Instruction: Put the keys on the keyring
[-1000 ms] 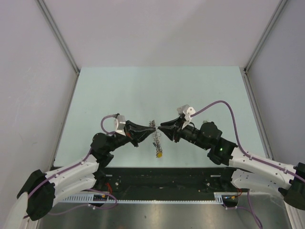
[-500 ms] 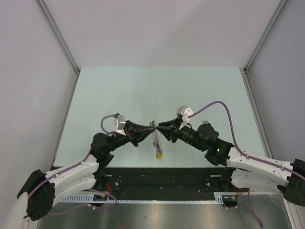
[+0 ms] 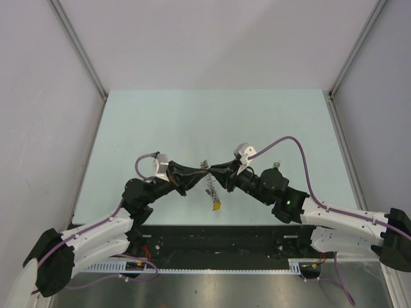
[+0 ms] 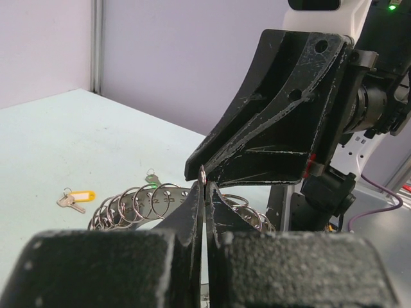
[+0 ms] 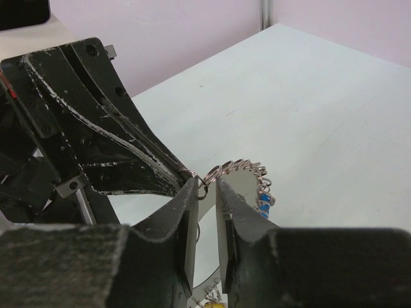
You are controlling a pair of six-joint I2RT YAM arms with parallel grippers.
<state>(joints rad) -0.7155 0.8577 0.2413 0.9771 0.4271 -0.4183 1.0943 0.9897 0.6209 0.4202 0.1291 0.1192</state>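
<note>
The keyring (image 4: 144,204) is a chain of split rings on a numbered metal strip. It hangs from the left gripper above the table (image 3: 160,122) and shows in the top view (image 3: 210,187). My left gripper (image 4: 205,185) is shut on a small ring at its top end. My right gripper (image 5: 206,183) faces it tip to tip, jaws a narrow gap apart around that small ring (image 5: 201,188). The yellow-orange key (image 4: 76,197) hangs at the chain's low end, seen in the top view (image 3: 217,206). The green key (image 4: 153,178) lies well to the right of the chain.
Both arms meet near the table's front middle, left gripper (image 3: 203,169) against right gripper (image 3: 212,169). Blue-headed pieces (image 5: 264,204) hang on the strip. Grey walls with metal corner posts (image 3: 80,51) enclose the table; the front rail (image 3: 212,232) runs below the arms.
My right gripper has moved left towards the left gripper, so its fingertips now reach around the small ring the left holds. The left gripper and hanging keyring stay put.
</note>
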